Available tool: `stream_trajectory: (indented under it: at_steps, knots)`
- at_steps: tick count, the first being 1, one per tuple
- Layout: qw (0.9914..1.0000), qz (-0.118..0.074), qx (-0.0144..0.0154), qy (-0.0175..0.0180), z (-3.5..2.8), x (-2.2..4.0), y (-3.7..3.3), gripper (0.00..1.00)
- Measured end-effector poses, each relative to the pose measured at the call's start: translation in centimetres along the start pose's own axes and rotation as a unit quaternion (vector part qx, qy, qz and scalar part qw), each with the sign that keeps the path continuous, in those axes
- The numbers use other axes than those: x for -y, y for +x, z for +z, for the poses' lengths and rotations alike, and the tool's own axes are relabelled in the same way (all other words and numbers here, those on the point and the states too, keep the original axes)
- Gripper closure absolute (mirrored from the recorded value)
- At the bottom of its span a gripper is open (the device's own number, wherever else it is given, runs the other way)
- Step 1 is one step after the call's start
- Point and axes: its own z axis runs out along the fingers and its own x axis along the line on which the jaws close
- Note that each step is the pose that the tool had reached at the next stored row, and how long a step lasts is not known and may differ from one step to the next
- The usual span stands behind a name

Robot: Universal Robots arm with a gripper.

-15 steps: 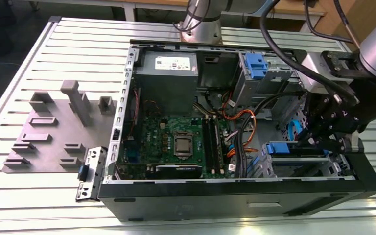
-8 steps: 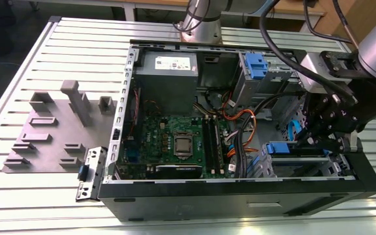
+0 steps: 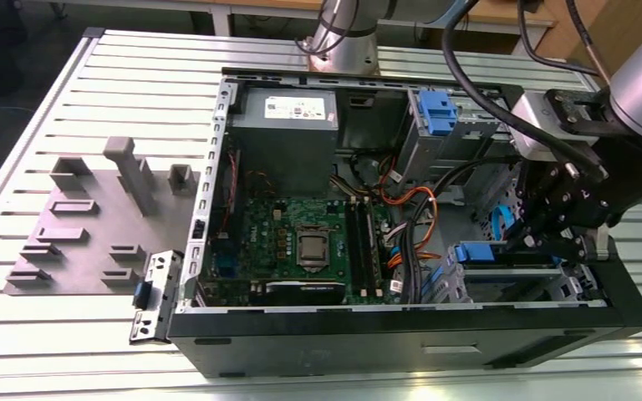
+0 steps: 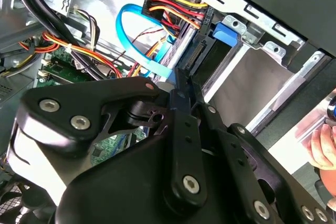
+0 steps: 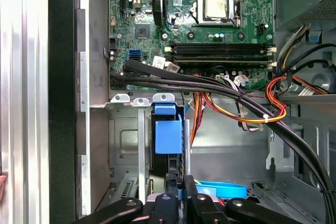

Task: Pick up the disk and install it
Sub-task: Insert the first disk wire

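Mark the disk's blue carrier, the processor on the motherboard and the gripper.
disk (image 5: 168, 136), first wrist view, blue carrier face in the bay.
processor (image 5: 217, 8), first wrist view, middle of the metal lid.
gripper (image 5: 181, 195), first wrist view, between the black fingertips.

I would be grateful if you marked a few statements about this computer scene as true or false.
1. The computer case is open and its motherboard is exposed. True.
2. The disk lies on the table outside the case. False: its blue carrier sits in a drive bay inside the case.
3. The tool is inside the case, close to that bay. True.
4. A fan cooler covers the processor. False: its bare metal top shows.
5. A person's hand shows at the edge of the second wrist view. True.
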Motion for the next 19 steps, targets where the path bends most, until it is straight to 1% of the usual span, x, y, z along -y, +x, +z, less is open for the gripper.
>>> stream_trajectory:
  at_steps: [2, 6, 8, 19]
  knots:
    - [1.00000, 0.000, 0.0001, 0.0000, 0.18, 0.00, 0.01, 0.84]
    - [1.00000, 0.000, -0.0001, 0.0000, 0.19, 0.01, 0.01, 0.84]
    - [1.00000, 0.000, 0.0000, 0.0000, 0.30, 0.01, 0.01, 0.84]
    - [1.00000, 0.000, 0.0000, 0.0000, 0.34, 0.01, 0.01, 0.84]
